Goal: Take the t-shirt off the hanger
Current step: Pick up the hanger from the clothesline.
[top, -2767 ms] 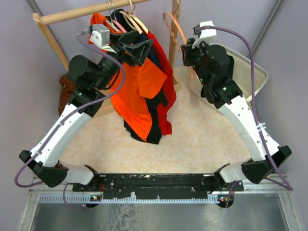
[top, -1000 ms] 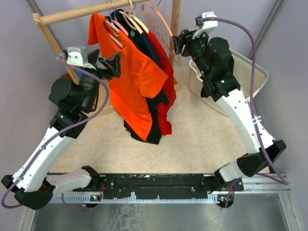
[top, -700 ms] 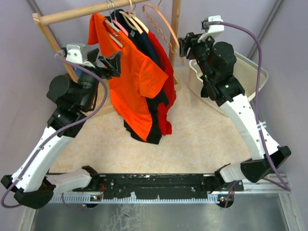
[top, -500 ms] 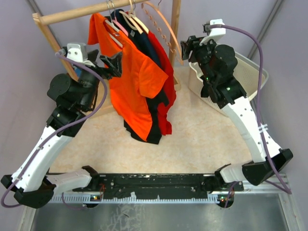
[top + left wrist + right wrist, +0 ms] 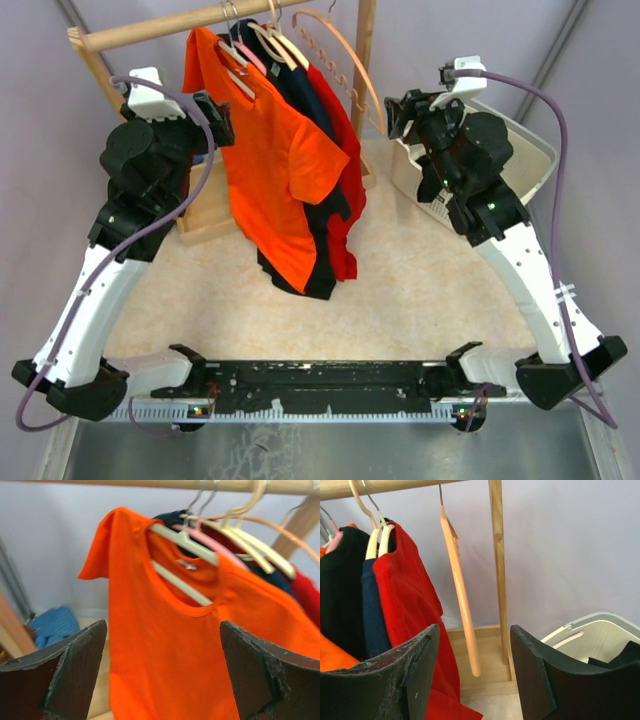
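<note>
White basket (image 5: pixel 540 141) beside wooden rack (image 5: pixel 150 30)

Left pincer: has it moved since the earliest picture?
Yes. The left pincer has drawn back leftward, off the orange t-shirt, toward the rack's left post.

A robotics lab cell: plain purple walls (image 5: pixel 500 30) enclose a tabletop wooden clothes rack (image 5: pixel 150 28).

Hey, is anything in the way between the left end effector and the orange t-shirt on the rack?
Nothing visible. The left end effector is open and faces the orange t-shirt, which hangs on its white hanger straight ahead between the fingers, apart from them. The red shirt hangs behind it.
</note>
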Tool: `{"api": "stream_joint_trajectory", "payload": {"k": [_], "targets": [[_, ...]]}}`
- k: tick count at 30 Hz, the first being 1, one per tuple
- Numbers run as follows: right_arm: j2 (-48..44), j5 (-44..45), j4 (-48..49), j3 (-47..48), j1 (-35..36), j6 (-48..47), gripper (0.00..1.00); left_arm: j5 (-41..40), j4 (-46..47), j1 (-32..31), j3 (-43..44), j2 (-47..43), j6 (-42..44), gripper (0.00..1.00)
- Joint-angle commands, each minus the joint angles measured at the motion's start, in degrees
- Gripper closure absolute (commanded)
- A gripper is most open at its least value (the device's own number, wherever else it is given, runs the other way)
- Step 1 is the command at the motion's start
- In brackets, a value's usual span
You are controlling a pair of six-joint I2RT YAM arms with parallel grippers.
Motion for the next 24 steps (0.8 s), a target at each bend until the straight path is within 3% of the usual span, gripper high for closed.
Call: {"api": "stream_joint_trajectory", "payload": {"k": [1, 6, 15, 20, 24], "targets": [[-3.38, -1.22, 2.31, -0.43, -0.39, 0.79, 0.41, 7.52, -6.01, 6.99, -0.41, 0.77, -4.67, 0.01], [-4.38, -4.23, 0.60, -1.14, -0.39, 2.11, 0.41, 14.71, -4.60, 10.78, -4.36, 0.86, -8.06, 0.01], [-0.90, -16.50, 1.43, 3.91, 0.93, 5.10, 0.51, 22.05, 3.54, 10.92, -6.89, -2.51, -8.84, 0.01], [6.81, -12.04, -2.18, 12.55, 8.72, -1.04, 0.51, 27.07, 6.44, 10.93, -6.22, -3.23, -9.16, 0.01], [12.97, -9.77, -4.68, 19.11, 10.15, -1.85, 0.51, 35.04, 9.62, 10.92, -6.23, -3.01, -8.33, 0.01]]}}
